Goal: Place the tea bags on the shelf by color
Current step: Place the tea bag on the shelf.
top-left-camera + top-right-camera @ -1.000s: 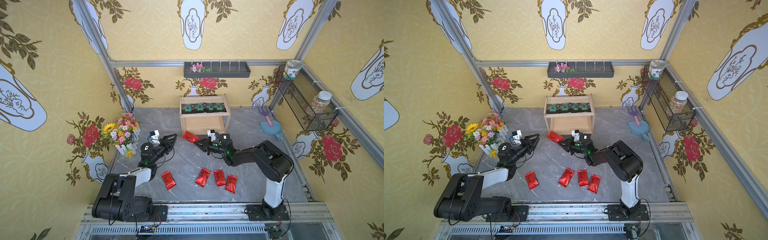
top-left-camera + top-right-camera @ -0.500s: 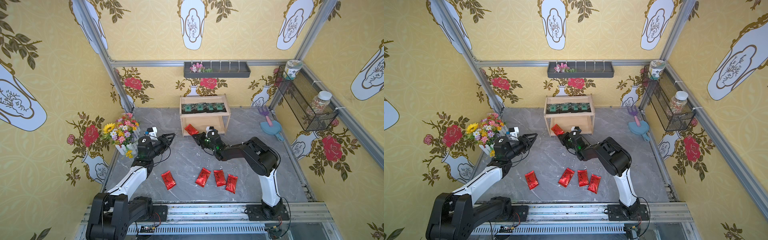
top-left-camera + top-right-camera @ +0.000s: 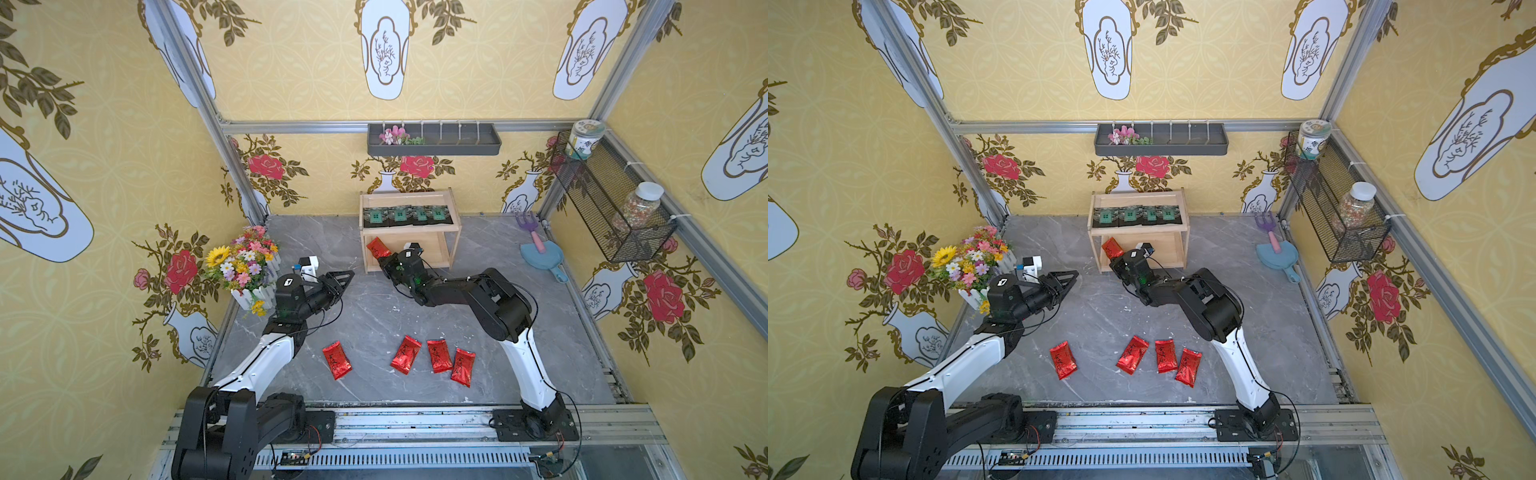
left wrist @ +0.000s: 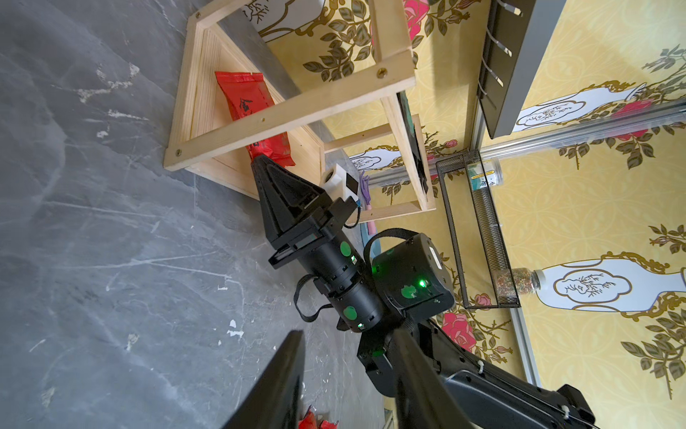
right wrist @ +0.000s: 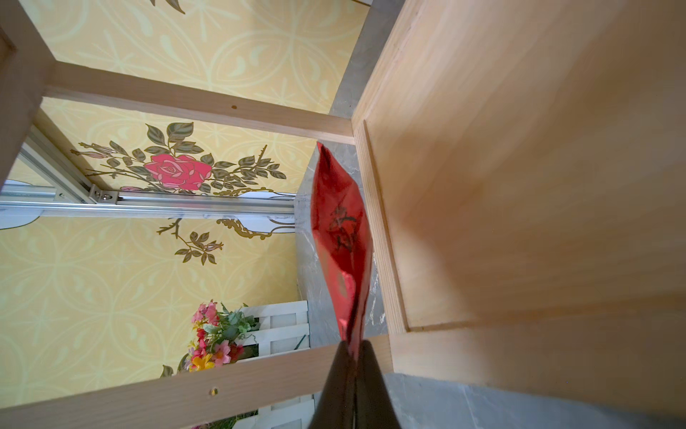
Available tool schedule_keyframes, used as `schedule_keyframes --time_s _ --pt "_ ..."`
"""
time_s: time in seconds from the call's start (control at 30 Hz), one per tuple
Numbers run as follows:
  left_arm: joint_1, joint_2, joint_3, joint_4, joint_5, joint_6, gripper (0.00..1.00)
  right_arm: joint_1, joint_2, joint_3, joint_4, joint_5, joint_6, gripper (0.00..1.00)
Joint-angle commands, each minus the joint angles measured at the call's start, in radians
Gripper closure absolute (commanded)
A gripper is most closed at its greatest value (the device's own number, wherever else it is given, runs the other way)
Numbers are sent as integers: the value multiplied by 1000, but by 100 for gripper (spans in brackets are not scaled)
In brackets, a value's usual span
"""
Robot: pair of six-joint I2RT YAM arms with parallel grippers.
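On the shelf (image 3: 415, 229), top tier: four black sachets (image 3: 407, 215) lay flat in a row, side by side and touching, green emblems up, in both top views. Lower tier: one red packet (image 3: 378, 248) reached in through the open front, at the end nearer the flower box (image 3: 249, 286). Its near end was pinched by the right gripper (image 3: 383, 260), jaws closed tight on the foil. The right wrist view showed it edge-on alongside the bottom board's rim. Whether it touched the board could not be told.

The left gripper (image 3: 348, 277) pointed toward the shelf from beside the flower box, well apart from it. Its jaws were partly spread, with nothing between them.

Grey wall tray (image 3: 457, 148): pink flowers (image 3: 394, 135) in its end compartment. Mesh basket (image 3: 598, 195) on the side wall: a labelled jar (image 3: 584, 139) at the back end, and a white-capped jar (image 3: 636, 208) of mixed coloured bits leaning at the front end. The flower box, a white picket planter, was full of mixed blooms.

The grey marbled table (image 3: 374, 316) carried four loose red packets near its front edge. One (image 3: 337, 360) lay alone on the left arm's side. Three (image 3: 439, 355) lay close together by the right arm. A blue scoop (image 3: 544, 257) lay beside the shelf with a pink-handled purple rake (image 3: 532, 228) across it. The walls were yellow, printed with roses and white vases, on aluminium framing.
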Motion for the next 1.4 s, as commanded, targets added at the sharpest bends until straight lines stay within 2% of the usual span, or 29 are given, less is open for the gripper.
schedule_keyframes --time_s 0.0,0.3,0.63,0.93,1.13,1.37 --pt "1 -1 -10 22 17 12 56 6 16 26 -36 5 -16 87" --pt "0 3 -13 31 16 12 56 27 37 58 -71 -25 -12 73" --pt "1 8 -18 38 15 11 56 37 62 121 -106 -86 -27 68" --pt "1 9 -23 36 5 12 56 32 -44 12 -103 -143 -73 60" --pt "0 33 -19 41 13 11 56 15 -106 -49 -105 -152 -155 61" --pt "-2 67 -10 42 17 7 56 -29 -122 -55 -129 -113 -251 71"
